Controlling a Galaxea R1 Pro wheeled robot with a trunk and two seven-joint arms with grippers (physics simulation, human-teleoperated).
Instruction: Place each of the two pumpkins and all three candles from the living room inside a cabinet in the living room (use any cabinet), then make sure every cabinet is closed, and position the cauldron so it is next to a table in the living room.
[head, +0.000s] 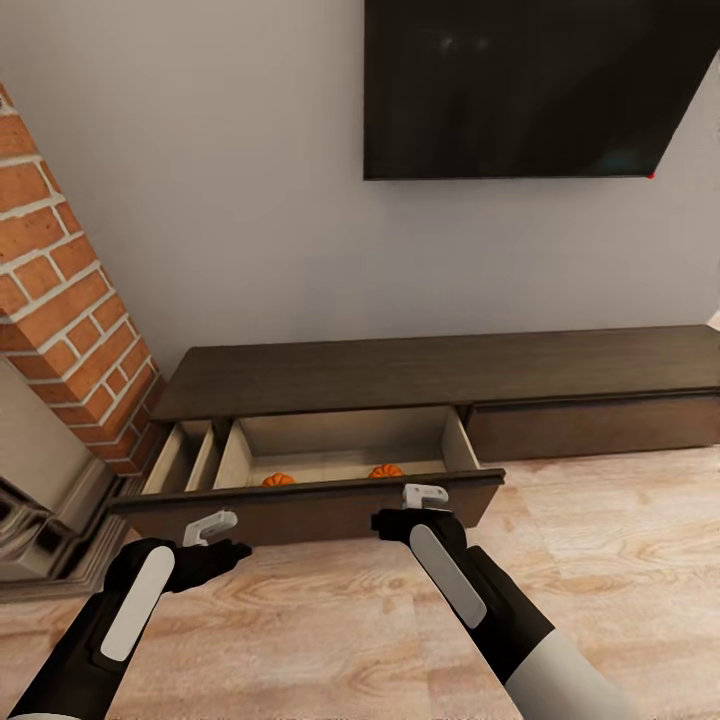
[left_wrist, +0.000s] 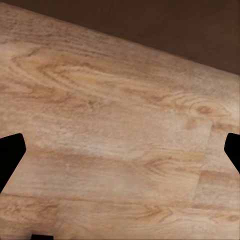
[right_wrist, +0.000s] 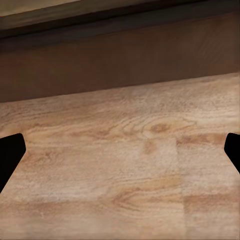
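Observation:
The long dark-brown cabinet (head: 440, 365) stands against the wall with its left drawer (head: 310, 505) pulled out. Two orange pumpkins (head: 278, 480) (head: 385, 471) lie inside on the pale drawer floor, partly hidden behind the drawer front. My left gripper (head: 215, 530) hovers open just before the drawer front, over bare floor (left_wrist: 120, 155). My right gripper (head: 425, 497) is open over bare floor just short of the drawer, with the dark front panel ahead of it (right_wrist: 120, 155). Neither holds anything. The candles, cauldron and table are out of view.
A brick column (head: 60, 300) and a stone hearth base (head: 40, 520) crowd the left side. A black TV (head: 530, 85) hangs on the wall above. The cabinet's right drawer (head: 590, 425) is closed. Wooden floor (head: 350, 620) stretches to the right.

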